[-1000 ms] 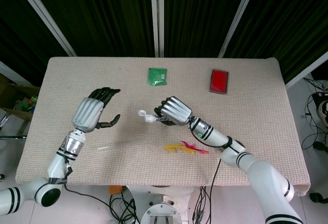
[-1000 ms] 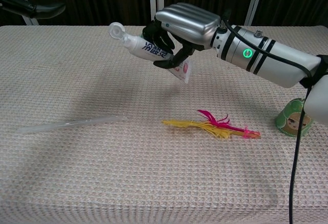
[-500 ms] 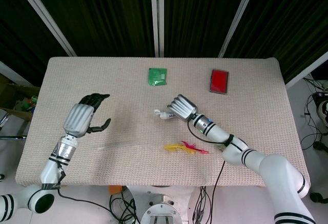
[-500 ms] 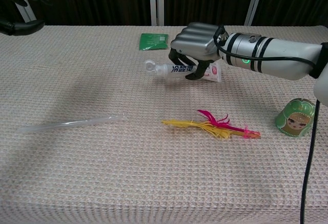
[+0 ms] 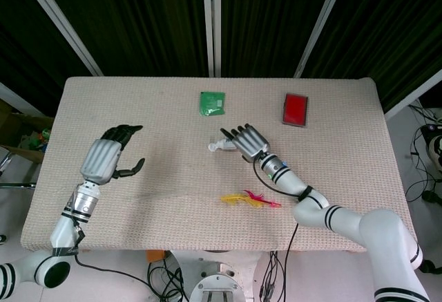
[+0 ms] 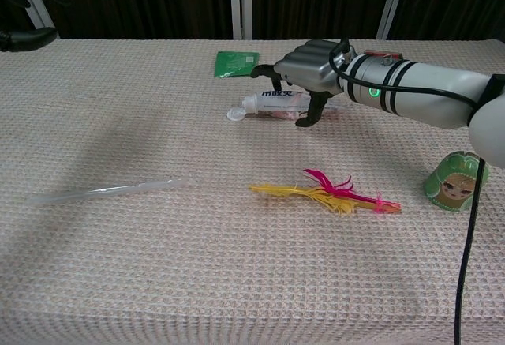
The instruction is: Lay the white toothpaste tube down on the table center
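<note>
White toothpaste tube (image 6: pixel 276 105) lies flat near the centre of the beige woven tabletop (image 6: pixel 158 266), cap pointing left. Right hand (image 6: pixel 309 67) hovers over it, fingers spread, grasping nothing as far as I can tell. Left hand (image 5: pixel 103 160) far left, released. Risk: a thumb snagging the tube on retreat would drag or roll it. Counted: one tube, one green packet (image 5: pixel 212 103), one red box (image 5: pixel 295 109), one yellow-pink feather (image 6: pixel 327 194), one clear straw (image 6: pixel 102 191), one green figurine (image 6: pixel 452 181).
</note>
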Available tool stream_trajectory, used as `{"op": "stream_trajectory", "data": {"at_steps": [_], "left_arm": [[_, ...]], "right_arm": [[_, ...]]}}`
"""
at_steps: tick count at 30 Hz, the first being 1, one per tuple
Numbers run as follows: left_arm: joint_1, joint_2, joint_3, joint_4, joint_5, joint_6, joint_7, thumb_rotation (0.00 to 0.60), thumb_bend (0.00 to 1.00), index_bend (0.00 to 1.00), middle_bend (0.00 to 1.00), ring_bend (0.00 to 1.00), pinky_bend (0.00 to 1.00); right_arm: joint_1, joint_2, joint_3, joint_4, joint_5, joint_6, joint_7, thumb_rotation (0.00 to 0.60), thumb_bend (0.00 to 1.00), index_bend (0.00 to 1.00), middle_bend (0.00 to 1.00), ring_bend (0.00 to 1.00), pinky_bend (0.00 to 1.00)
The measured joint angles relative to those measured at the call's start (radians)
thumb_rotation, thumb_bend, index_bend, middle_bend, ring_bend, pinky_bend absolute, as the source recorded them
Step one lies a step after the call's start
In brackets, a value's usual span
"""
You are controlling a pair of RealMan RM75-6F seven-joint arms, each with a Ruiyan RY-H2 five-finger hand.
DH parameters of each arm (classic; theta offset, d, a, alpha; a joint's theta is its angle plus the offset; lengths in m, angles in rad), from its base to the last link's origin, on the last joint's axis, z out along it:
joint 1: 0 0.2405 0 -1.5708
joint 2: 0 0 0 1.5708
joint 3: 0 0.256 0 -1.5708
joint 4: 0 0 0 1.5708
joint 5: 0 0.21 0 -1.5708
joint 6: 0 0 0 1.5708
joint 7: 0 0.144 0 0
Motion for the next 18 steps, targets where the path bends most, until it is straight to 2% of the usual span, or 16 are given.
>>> {"op": "stream_trajectory", "data": {"at_steps": [2, 5, 6, 8, 10, 12, 16, 18], "left_arm": [[0.007, 0.015, -0.001, -0.001, -0.005, 0.005, 0.006, 0.385, 0.34, 0.14, 0.18, 0.13, 0.18], [0.027, 0.047, 0.003, -0.004, -0.017, 0.018, 0.019, 0.403, 0.33, 0.14, 0.18, 0.13, 0.18], [0.035, 0.059, 0.005, -0.006, -0.023, 0.023, 0.024, 0.435, 0.33, 0.14, 0.18, 0.13, 0.18], [0.060, 0.089, 0.014, -0.008, -0.036, 0.040, 0.046, 0.541, 0.33, 0.14, 0.18, 0.13, 0.18], [0.089, 0.113, 0.027, -0.005, -0.044, 0.070, 0.071, 0.598, 0.33, 0.15, 0.18, 0.13, 0.18], [0.119, 0.127, 0.039, 0.003, -0.051, 0.100, 0.090, 0.600, 0.33, 0.16, 0.19, 0.13, 0.18], [0.196, 0.165, 0.076, 0.024, -0.058, 0.161, 0.100, 0.600, 0.33, 0.17, 0.19, 0.13, 0.18], [0.231, 0.178, 0.094, 0.026, -0.057, 0.187, 0.096, 0.600, 0.33, 0.17, 0.19, 0.13, 0.18]], "right_arm": [[-0.015, 0.027, 0.005, -0.041, 0.014, 0.011, -0.002, 0.600, 0.18, 0.00, 0.16, 0.12, 0.30], [-0.053, 0.086, 0.013, -0.127, 0.032, 0.055, -0.008, 0.600, 0.18, 0.00, 0.17, 0.11, 0.29], [-0.069, 0.109, 0.015, -0.159, 0.037, 0.076, -0.009, 0.600, 0.18, 0.00, 0.19, 0.12, 0.29], [-0.118, 0.170, 0.017, -0.242, 0.047, 0.142, -0.011, 0.600, 0.20, 0.00, 0.23, 0.12, 0.29], [-0.181, 0.246, 0.015, -0.334, 0.055, 0.220, -0.010, 0.600, 0.25, 0.01, 0.25, 0.12, 0.29], [-0.245, 0.319, 0.007, -0.413, 0.058, 0.292, -0.006, 0.600, 0.29, 0.02, 0.26, 0.12, 0.29], [-0.409, 0.484, -0.028, -0.566, 0.046, 0.468, 0.025, 0.600, 0.30, 0.03, 0.25, 0.12, 0.28], [-0.480, 0.541, -0.050, -0.608, 0.032, 0.543, 0.050, 0.600, 0.30, 0.03, 0.24, 0.12, 0.27]]}}
